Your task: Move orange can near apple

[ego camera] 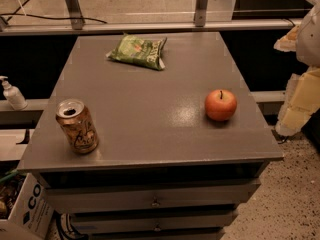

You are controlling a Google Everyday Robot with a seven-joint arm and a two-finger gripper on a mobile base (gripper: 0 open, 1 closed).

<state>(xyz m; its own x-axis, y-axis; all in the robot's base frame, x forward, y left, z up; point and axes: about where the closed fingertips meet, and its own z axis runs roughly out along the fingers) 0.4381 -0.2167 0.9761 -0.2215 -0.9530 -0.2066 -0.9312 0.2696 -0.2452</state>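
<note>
The orange can [77, 126] stands upright near the front left corner of the grey cabinet top [150, 104], its silver top open. The apple [220, 105], red-orange with a dark stem, sits near the right edge of the top, far to the right of the can. My gripper [298, 101] shows as pale cream and white parts at the right edge of the view, off the cabinet's right side, apart from both the apple and the can and holding nothing that I can see.
A green crinkled snack bag [138, 51] lies at the back middle of the top. Drawers [155, 201] sit below the front edge. A white pump bottle [12, 94] stands on a ledge at the left. A cardboard box [25, 206] is at the lower left.
</note>
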